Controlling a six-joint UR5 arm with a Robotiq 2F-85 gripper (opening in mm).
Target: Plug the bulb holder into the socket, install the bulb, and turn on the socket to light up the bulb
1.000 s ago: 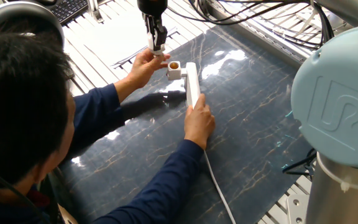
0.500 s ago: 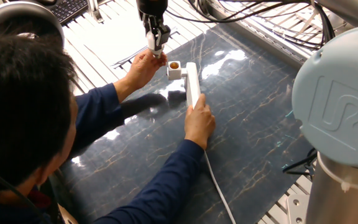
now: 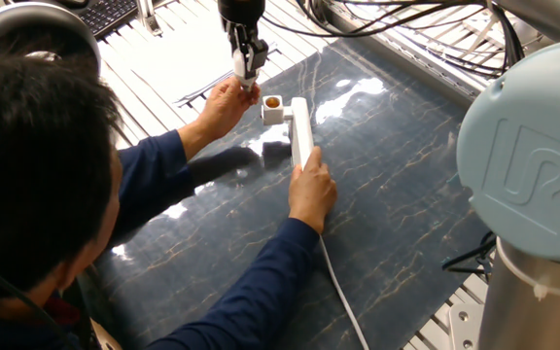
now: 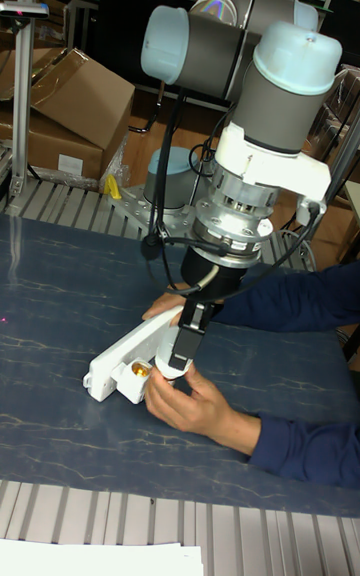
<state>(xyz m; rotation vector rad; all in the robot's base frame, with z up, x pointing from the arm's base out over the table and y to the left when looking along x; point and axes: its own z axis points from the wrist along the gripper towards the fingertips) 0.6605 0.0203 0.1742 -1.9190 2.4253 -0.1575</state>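
**Bulb in claw, above holder**

We see the gripper (image 3: 246,78) clamped on one bulb (image 4: 170,367), long axis vertical. One bulb holder (image 3: 273,107) sits just below and beside the claw, plugged into the one socket (image 3: 300,131), copper opening facing up. The strip's long axis runs away from the claw. Two human hands: one (image 3: 224,105) beneath the claw, one (image 3: 311,192) on the strip's far end.

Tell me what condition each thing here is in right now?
Bulb holder: plugged into the strip's end, threaded opening empty.
Socket: held up off the table by a person's hand.
Bulb: held in the gripper, unlit, not installed.
Other hand: cupped beside the bulb.
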